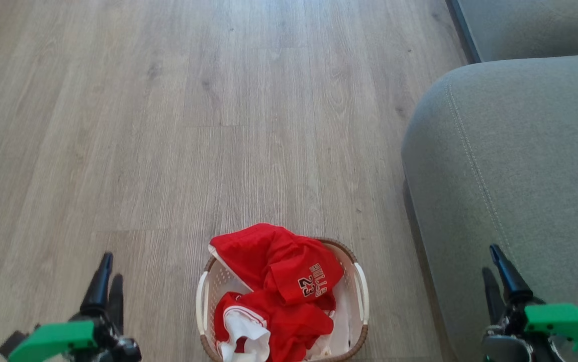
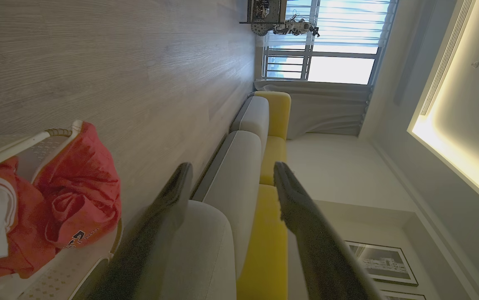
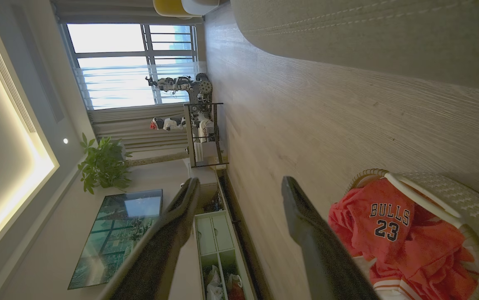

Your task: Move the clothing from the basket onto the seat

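The left fingers (image 1: 99, 289) and the right fingers (image 1: 507, 276) are spread apart, holding nothing. The left pair hangs over the wooden floor (image 1: 168, 125), the right pair by the near end of the seat (image 1: 520, 151). Between them the basket (image 1: 348, 253) stands on the floor near the seat, with the red clothing (image 1: 279, 281) heaped inside and one piece draped over its far rim.
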Available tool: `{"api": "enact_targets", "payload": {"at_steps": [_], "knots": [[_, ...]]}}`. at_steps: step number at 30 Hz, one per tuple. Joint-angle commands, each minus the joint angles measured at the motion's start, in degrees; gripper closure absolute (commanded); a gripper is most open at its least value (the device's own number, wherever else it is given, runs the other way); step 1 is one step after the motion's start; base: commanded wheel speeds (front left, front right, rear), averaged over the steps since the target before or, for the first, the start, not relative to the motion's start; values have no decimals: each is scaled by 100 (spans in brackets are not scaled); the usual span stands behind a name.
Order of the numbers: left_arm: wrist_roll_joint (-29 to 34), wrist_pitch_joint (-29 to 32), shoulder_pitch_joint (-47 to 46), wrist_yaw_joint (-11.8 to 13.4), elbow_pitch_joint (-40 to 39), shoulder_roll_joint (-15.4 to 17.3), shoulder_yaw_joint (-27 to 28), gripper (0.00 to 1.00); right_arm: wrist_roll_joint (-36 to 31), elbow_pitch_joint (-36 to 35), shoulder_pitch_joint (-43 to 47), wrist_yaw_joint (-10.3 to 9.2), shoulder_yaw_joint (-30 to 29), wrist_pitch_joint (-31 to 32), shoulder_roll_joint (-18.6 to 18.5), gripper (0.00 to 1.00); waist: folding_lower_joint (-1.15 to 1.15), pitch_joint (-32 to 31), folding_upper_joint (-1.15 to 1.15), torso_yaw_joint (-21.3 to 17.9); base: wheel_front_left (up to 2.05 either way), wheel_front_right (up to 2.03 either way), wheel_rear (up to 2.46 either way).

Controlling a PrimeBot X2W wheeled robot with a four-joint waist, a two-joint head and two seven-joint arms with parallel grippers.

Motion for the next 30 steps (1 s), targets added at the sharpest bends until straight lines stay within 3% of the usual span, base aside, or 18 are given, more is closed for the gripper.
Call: {"api": "enact_targets", "payload": {"at_steps": [1,17,30], "knots": [[8,-49,-170,-1,-200,38,-26,0,-7,-186,-176,0,39,-54,-32,0,0,-7,0,-1,0,0,0],[310,-304,-58,80,-503,45,-78,0,-317,-283,-181,0,181,-307,-38,0,0,-63,0,-8,0,0,0],[1451,-525,9,296,-944,52,-250,0,-1000,-562,-168,0,255,-527,-44,0,0,-99,0,1,0,0,0]]}}
